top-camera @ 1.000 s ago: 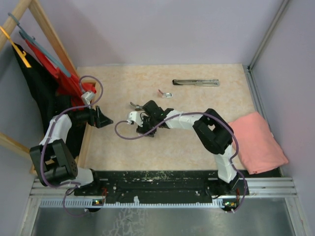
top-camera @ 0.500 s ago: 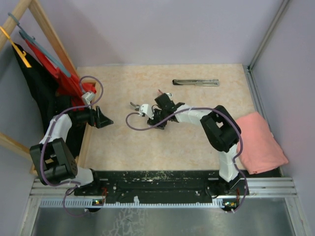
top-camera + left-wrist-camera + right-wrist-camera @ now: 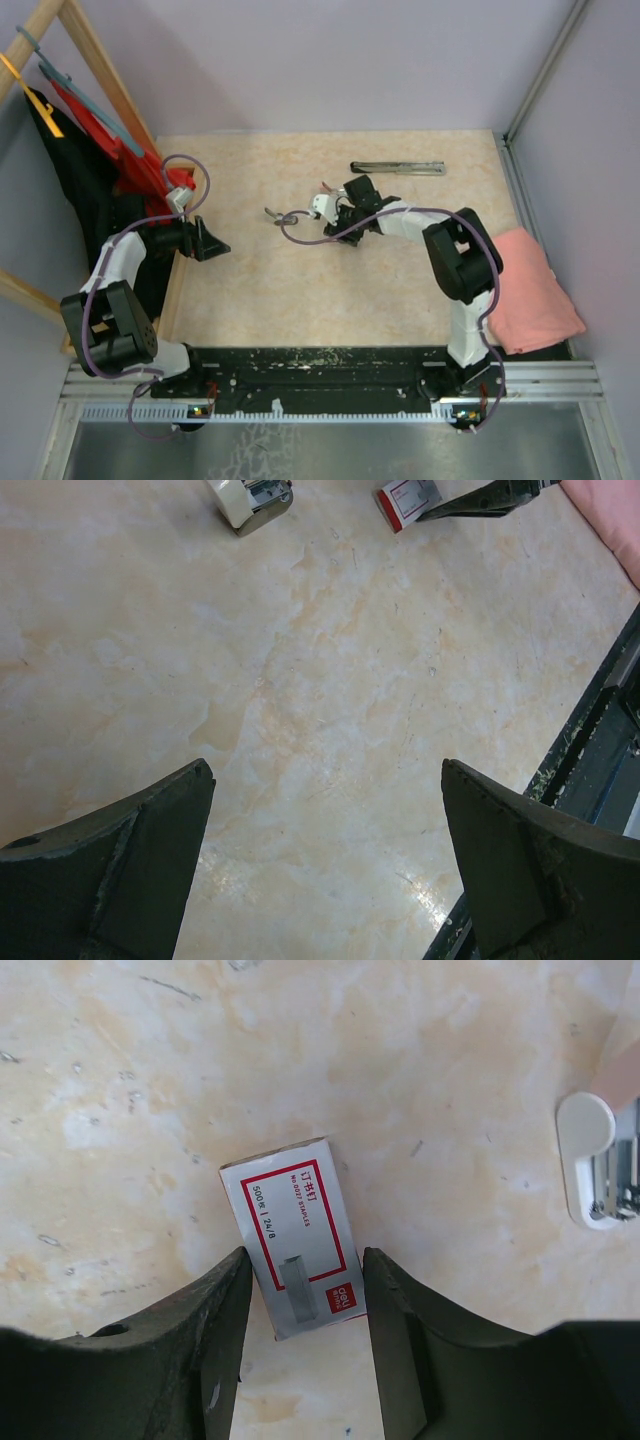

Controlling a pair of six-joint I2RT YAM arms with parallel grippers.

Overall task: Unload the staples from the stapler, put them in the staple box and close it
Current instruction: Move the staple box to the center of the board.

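Closest to the arm bases, the pink cloth [image 3: 525, 290] lies at the right side of the worktop [image 3: 260, 290]. Nothing is different there.

A bit farther in, the left claw [image 3: 327, 780] hangs wide open over bare worktop and holds nothing. It is in the same spot as a moment ago (just waiting, I think).

The big change is the right arm. Its right claw [image 3: 305, 1260] is now farther back and more to the right than a moment ago, and its fingers are a little closer together. It stands half wide, with one end of a small red-and-white box [image 3: 290, 1230] between its fingers. The claw carries the box just over the worktop.

The stapler [image 3: 590, 1170] is small and white. It lies just beside the box, not touching it and not in the claw. Something shiny shows inside it, but I cannot tell if that is the staples (I cannot pick out any loose ones).

So the arm carries the box, not the stapler. I think the real job is not done yet.

Farthest away, the silver bar [image 3: 397, 167] lies alone, same as before.
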